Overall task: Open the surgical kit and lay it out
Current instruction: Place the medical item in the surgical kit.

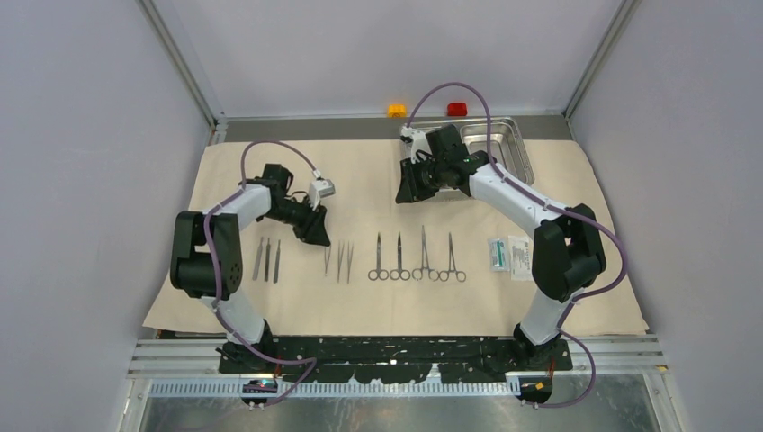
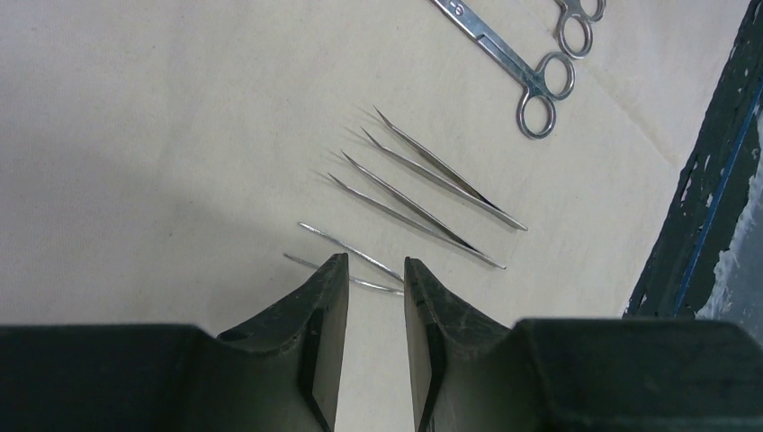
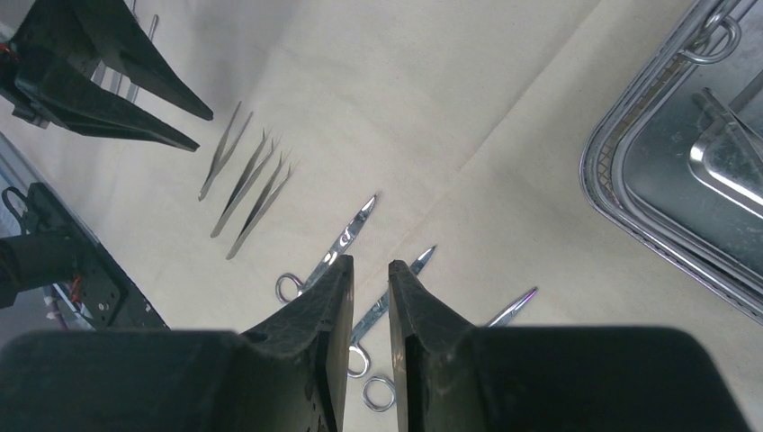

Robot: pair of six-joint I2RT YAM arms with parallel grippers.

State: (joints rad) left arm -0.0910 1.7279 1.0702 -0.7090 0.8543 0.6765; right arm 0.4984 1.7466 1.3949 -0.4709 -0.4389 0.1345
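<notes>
The beige cloth [image 1: 378, 171] lies spread flat. On it in a row lie three straight handles [image 1: 267, 259], three tweezers [image 1: 339, 261], several ring-handled clamps [image 1: 412, 257] and two white/teal packets [image 1: 509, 255]. The steel tray [image 1: 504, 148] stands at the back right. My left gripper [image 1: 318, 236] hovers just behind the tweezers [image 2: 423, 193], open and empty [image 2: 371, 265]. My right gripper [image 1: 405, 191] is in front of the tray, above the clamps [image 3: 335, 250], open a little and empty [image 3: 369, 263].
An orange block [image 1: 397, 110] and a red block [image 1: 457, 109] sit beyond the cloth at the back wall. The tray rim [image 3: 601, 193] is to the right of my right gripper. The left gripper [image 3: 202, 130] shows in the right wrist view. Grey walls close in both sides.
</notes>
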